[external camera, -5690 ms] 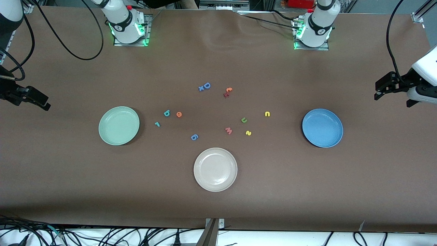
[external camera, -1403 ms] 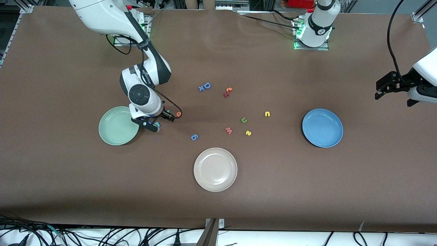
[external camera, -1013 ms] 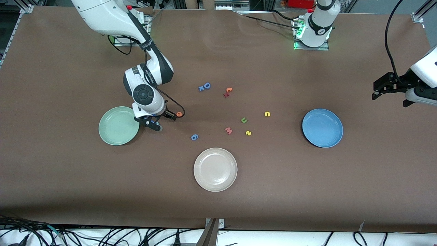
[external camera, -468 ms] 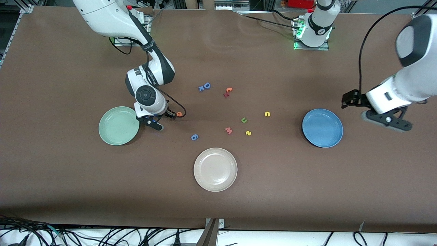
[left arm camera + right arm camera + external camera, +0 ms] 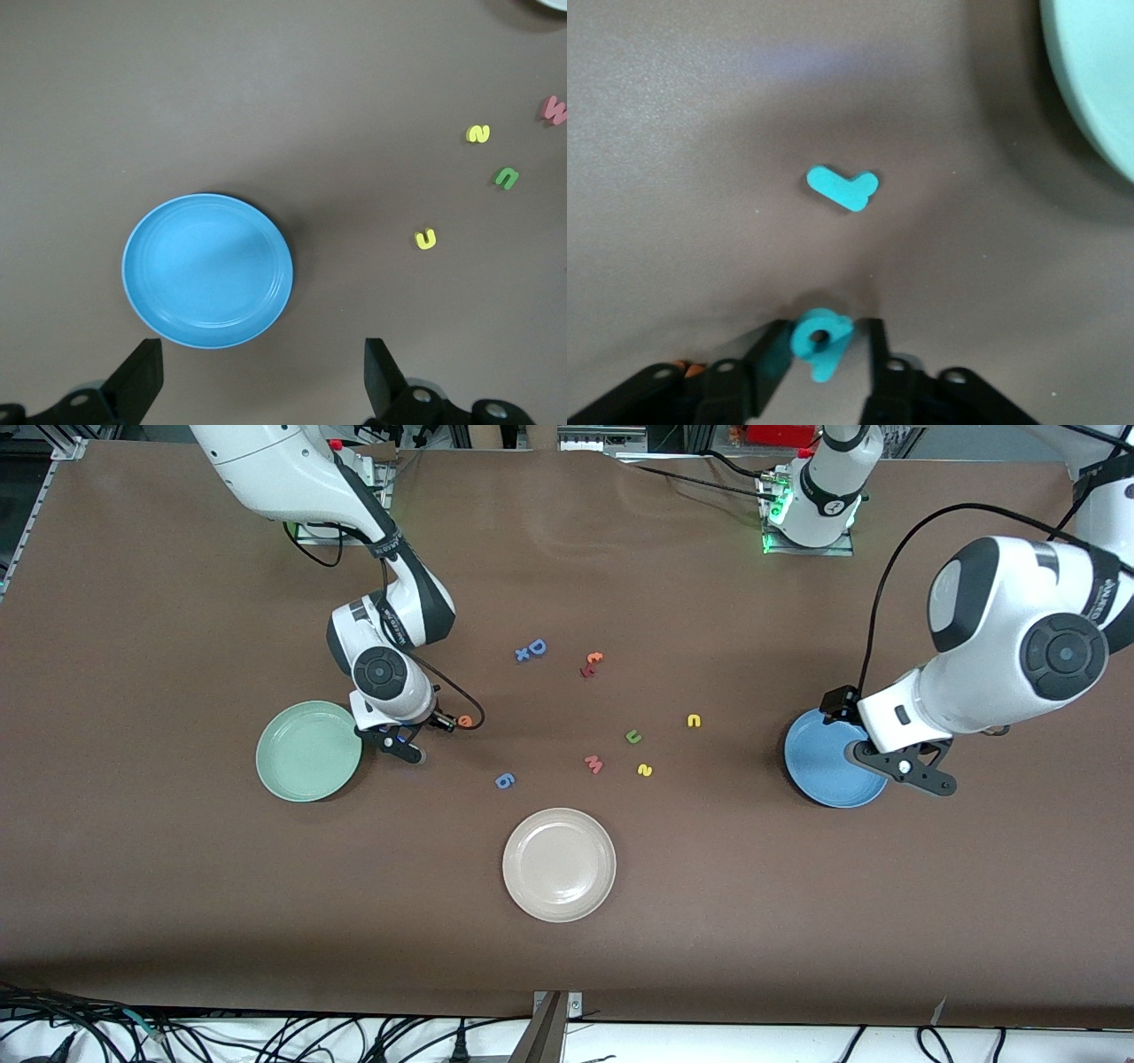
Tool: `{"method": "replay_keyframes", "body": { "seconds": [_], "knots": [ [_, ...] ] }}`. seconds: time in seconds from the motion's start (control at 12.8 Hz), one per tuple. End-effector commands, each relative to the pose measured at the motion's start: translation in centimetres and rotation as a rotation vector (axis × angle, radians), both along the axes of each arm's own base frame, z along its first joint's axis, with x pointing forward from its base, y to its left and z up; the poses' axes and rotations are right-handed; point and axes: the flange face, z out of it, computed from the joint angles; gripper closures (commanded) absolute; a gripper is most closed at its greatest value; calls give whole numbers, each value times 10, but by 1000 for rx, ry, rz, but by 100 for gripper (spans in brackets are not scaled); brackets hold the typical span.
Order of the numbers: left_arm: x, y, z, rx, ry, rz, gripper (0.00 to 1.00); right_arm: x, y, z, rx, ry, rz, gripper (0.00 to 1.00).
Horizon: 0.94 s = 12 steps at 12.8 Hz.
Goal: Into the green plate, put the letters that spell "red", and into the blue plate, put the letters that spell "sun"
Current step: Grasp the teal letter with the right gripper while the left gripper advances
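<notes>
Nearest the front camera, clock hours read on the front view with 12 toward the robots' bases:

- cream-white plate [image 5: 558,864]: at 6 o'clock of the letter cluster. Empty, and not part of your task.
- periwinkle "6" [image 5: 504,780] and pink "M" [image 5: 594,763]: just past that plate. Leave both where they are.
- yellow "s" [image 5: 645,770], green "u" [image 5: 633,736], yellow "n" [image 5: 695,721]: loose on the table at 9 o'clock of the blue plate [image 5: 815,762], which is empty.
- left gripper [image 5: 261,376]: has swung in from its end of the table and now hangs high over the blue plate's 3 o'clock rim. Its jaws are spread wide and hold nothing. You may judge that the "sun" letters are its next call.
- green plate [image 5: 308,751]: at 9 o'clock of the cluster, and empty.
- right gripper [image 5: 824,354]: down at the table at 3 o'clock of the green plate. Its jaws have drawn in from wide to flank the teal "d" [image 5: 819,341]. One finger is at the letter and a sliver of gap shows at the other, so nothing is held yet. The first pick looks imminent.
- teal "r" [image 5: 843,188]: flat on the table just beside the "d".
- orange "e" [image 5: 464,721]: at 3 o'clock of that gripper.
</notes>
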Motion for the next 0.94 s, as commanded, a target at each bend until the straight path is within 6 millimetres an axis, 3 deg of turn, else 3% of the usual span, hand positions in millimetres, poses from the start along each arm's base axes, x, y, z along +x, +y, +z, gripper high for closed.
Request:
{"method": "replay_keyframes", "body": {
  "seconds": [0.0, 0.31, 0.47, 0.62, 0.86],
  "knots": [
    [1, -22, -18, -51, 4, -7, 0, -3, 0, -5, -7, 3, -11, 84],
    [-20, -78, -57, -44, -12, 65, 0, 1, 0, 5, -6, -3, -15, 85],
    [-28, -91, -64, -26, -11, 86, 0, 10, -12, 38, -19, 4, 1, 85],
    [-40, -92, -83, -27, -23, 86, 0, 24, -52, 77, -54, 76, 49, 85],
    [-58, -104, -107, -17, -40, 129, 0, 44, -139, 117, -43, 125, 152, 85]
  ]
}}
